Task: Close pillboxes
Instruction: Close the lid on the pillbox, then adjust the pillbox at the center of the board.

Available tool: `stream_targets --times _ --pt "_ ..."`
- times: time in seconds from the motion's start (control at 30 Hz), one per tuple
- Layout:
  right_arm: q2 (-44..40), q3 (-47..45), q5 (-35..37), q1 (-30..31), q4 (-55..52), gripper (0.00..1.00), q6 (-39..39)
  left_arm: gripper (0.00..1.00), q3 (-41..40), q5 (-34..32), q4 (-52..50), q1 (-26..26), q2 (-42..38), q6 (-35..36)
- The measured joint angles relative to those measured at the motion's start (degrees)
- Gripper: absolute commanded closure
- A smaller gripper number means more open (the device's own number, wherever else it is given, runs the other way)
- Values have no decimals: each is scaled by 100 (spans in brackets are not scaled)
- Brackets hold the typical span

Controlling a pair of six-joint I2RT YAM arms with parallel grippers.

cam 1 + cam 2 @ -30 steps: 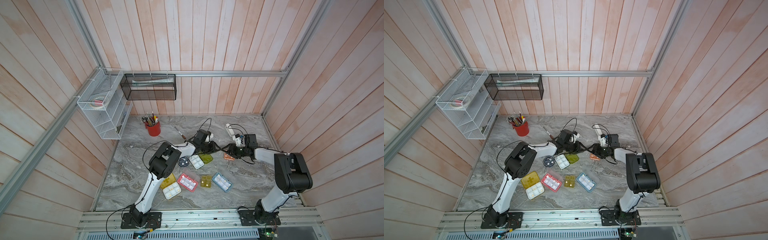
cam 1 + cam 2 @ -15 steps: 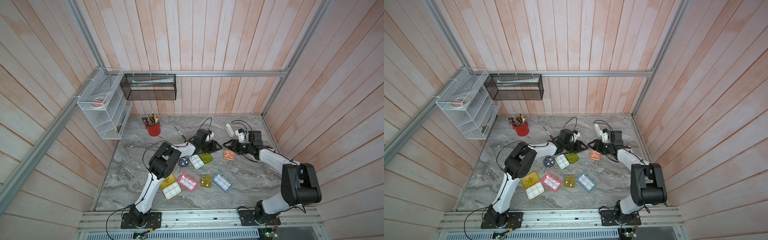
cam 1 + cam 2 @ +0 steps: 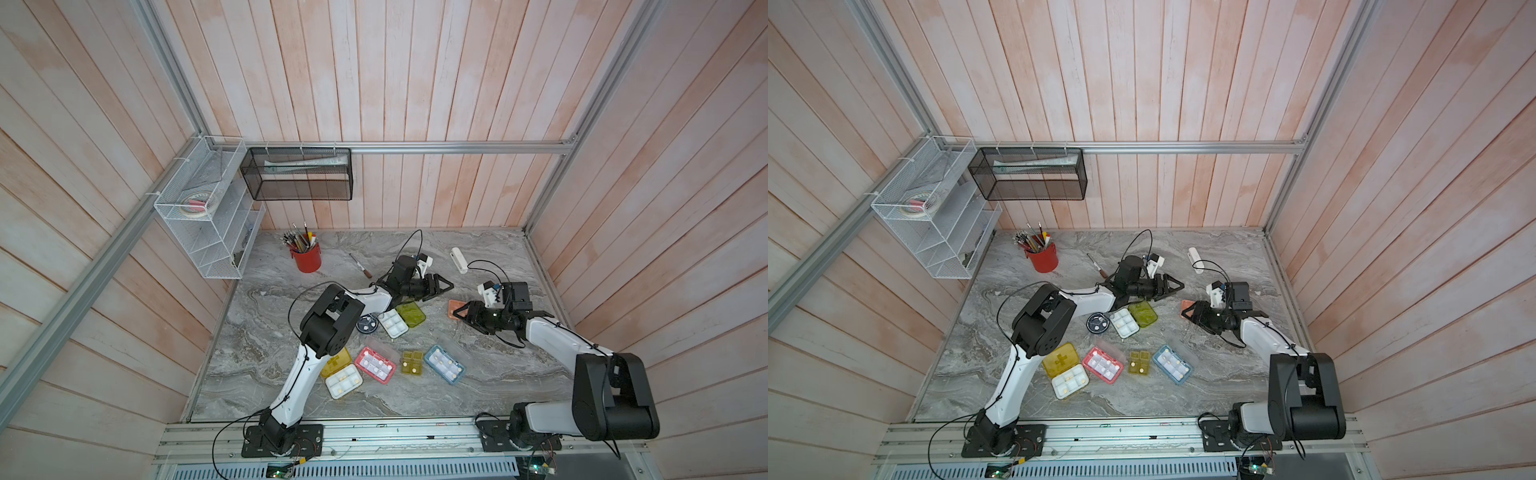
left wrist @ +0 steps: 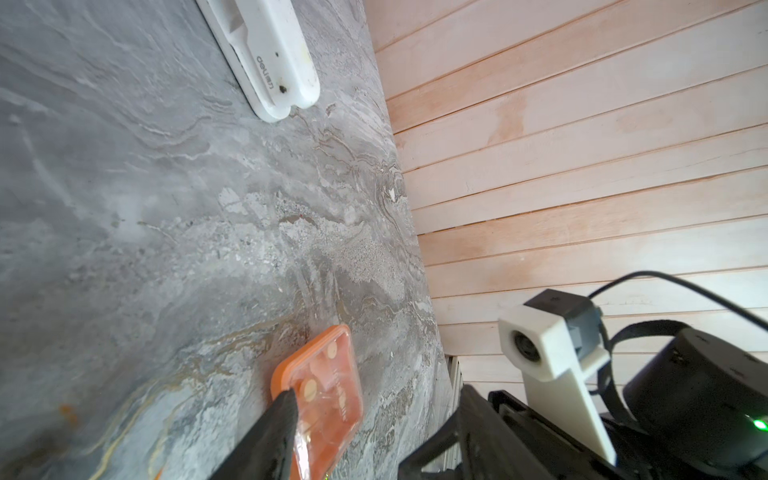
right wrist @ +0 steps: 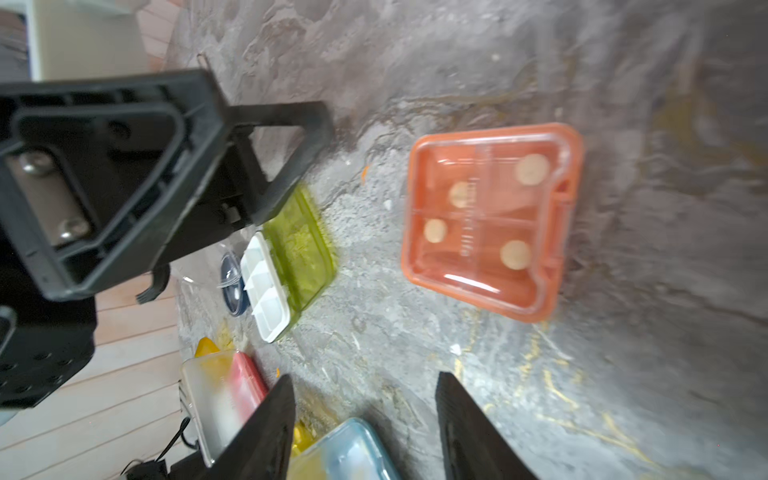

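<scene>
left arm: elbow raised, forearm stretched low over the worktop [image 3: 270, 332] toward the back middle. left claw [image 3: 451, 286] lies level and points at the right wall. jaws parted, nothing in them.

right arm: upper links folded high at the near right corner, forearm running in toward the middle. right claw [image 3: 459, 313] aims back at the left one. also released and empty. in the right wrist view my fingers [image 5: 266, 432] flank bare worktop.

orange pillbox [image 3: 456, 306] lies flat toward the back right, between the two claws, clear lid down over four pills. in the left wrist view one left finger [image 4: 270, 436] overlaps its edge. the view is too blurred there to tell contact from hover. the right claw's tips overlap the box in both top views, and in the right wrist view it lies ahead of them, apart.

lime-green pillbox [image 3: 401, 319] is open by my left forearm, lid flat beside its white tray, dark round pillbox [image 3: 366, 325] just beside it. nearer the front is a row: yellow pillbox [image 3: 338, 365], pink pillbox [image 3: 375, 365], amber pillbox [image 3: 412, 362], blue-grey pillbox [image 3: 444, 364]. yellow, pink and blue-grey lie open.

white bar [image 3: 458, 259] is near the back edge, red cup [image 3: 306, 257] back left.
</scene>
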Motion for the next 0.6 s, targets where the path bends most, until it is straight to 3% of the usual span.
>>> stream_targets --times 0.33,0.6 --pt "938 645 505 -474 -35 43 -94 35 -72 -26 -435 -26 -205 358" --pt "1696 1047 328 -522 186 43 -81 35 -358 -149 -953 -20 -1318 826"
